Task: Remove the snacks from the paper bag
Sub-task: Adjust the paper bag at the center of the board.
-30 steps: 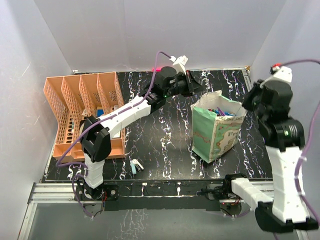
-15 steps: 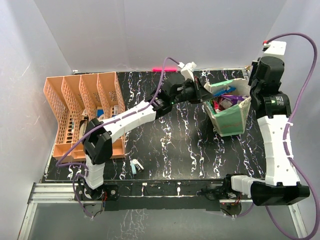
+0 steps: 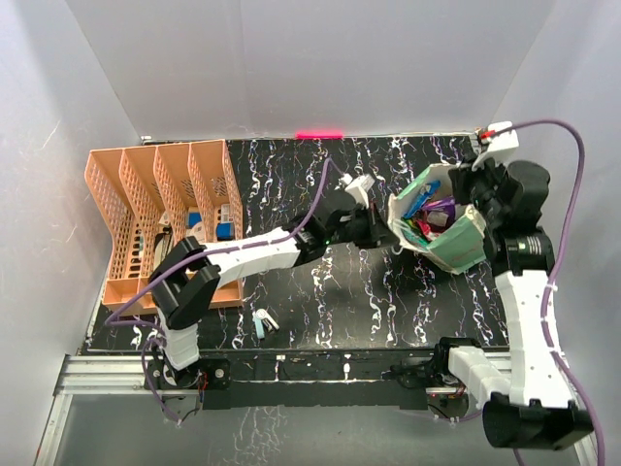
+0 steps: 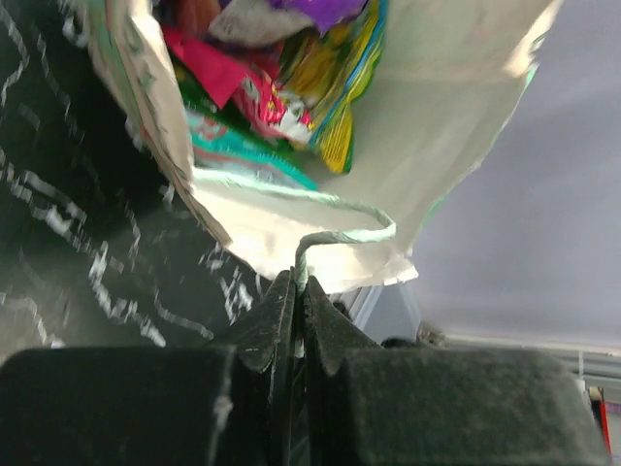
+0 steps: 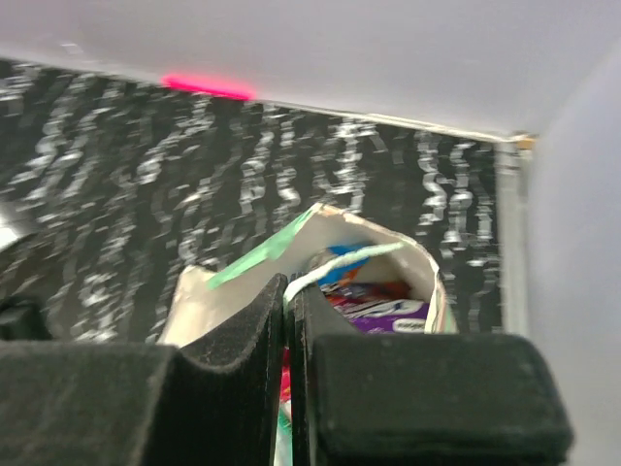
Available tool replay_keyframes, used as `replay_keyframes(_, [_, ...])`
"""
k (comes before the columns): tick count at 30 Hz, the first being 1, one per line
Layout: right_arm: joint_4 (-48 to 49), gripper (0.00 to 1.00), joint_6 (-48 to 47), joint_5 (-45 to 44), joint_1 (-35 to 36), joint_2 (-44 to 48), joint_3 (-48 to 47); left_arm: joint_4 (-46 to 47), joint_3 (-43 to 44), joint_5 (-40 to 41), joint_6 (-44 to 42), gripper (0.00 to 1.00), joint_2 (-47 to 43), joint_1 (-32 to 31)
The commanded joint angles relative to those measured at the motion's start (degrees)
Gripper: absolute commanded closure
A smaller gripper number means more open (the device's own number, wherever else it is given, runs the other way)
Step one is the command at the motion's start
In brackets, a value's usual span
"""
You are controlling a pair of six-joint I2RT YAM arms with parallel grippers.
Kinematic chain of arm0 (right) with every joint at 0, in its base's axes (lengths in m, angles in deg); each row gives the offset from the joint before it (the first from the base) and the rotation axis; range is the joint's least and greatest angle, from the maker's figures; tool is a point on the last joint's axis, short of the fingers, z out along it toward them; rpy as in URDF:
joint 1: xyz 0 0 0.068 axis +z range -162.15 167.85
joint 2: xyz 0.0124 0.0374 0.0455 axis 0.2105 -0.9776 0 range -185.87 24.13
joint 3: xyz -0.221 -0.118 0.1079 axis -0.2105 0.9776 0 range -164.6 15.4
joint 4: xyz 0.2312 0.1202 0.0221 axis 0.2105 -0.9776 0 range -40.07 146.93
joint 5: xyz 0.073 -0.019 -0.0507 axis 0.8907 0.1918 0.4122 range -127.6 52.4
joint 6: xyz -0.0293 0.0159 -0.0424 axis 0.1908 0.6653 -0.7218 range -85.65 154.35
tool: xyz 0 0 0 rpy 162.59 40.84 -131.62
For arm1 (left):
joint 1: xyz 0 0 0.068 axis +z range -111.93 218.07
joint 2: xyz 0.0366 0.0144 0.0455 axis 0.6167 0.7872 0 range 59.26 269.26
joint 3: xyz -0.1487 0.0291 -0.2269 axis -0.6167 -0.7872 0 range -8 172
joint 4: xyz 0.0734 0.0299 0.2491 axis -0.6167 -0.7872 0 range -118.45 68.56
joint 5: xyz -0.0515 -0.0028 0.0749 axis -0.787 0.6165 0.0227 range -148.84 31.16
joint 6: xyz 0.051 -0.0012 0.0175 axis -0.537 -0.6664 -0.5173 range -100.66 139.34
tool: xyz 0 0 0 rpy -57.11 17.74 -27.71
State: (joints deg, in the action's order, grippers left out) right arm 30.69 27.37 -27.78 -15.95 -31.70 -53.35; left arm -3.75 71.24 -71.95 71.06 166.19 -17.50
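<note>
One small white-and-teal item (image 3: pixel 262 322) lies loose on the counter (image 3: pixel 320 282) near the front edge, well apart from the rest. An orange slotted tray (image 3: pixel 155 209) sits at left. Mid-counter we see the left end effector (image 3: pixel 384 229) pinched shut on a thin string handle (image 4: pixel 349 230) of the paper bag (image 3: pixel 458 245), and its wrist view shows the string caught between the closed pads. The bag is tipped, mouth facing left and up; we can't tell if its base touches the counter. The snacks (image 3: pixel 427 209) are all inside, purple, red, green and blue packets piled at the mouth, none on the counter. Farther back, the right end effector (image 3: pixel 468 181) is clamped narrow on the other handle (image 5: pixel 340 260). We judge the step as holding the bag open and tilting it, with nothing unloaded yet. The next move likely calls for more tilt so packets slide out, or for one end effector to let go and reach in.
</note>
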Motion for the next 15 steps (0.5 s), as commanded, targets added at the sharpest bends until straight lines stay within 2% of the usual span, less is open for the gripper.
replay_keyframes(1, [7.3,0.93,11.9,17.0,0.2,7.4,4.9,4.8,-8.6,-0.1,1.2,1.00,-10.7,-2.4])
replay_keyframes(5, [3.7,0.93,18.4,20.9,0.2,8.2,4.6,6.0,-18.1,1.9,0.8,1.00,-16.9,-5.6])
replay_keyframes(12, [0.5,0.93,25.0,35.4,0.2,8.3,8.7,4.0,-25.8,1.1,-0.8,1.00,-22.0,-8.6])
replay_keyframes(15, [-2.3,0.93,24.8,35.2,0.2,9.7,11.2,5.8,-29.9,2.9,-2.0,0.94,-25.3,-9.8])
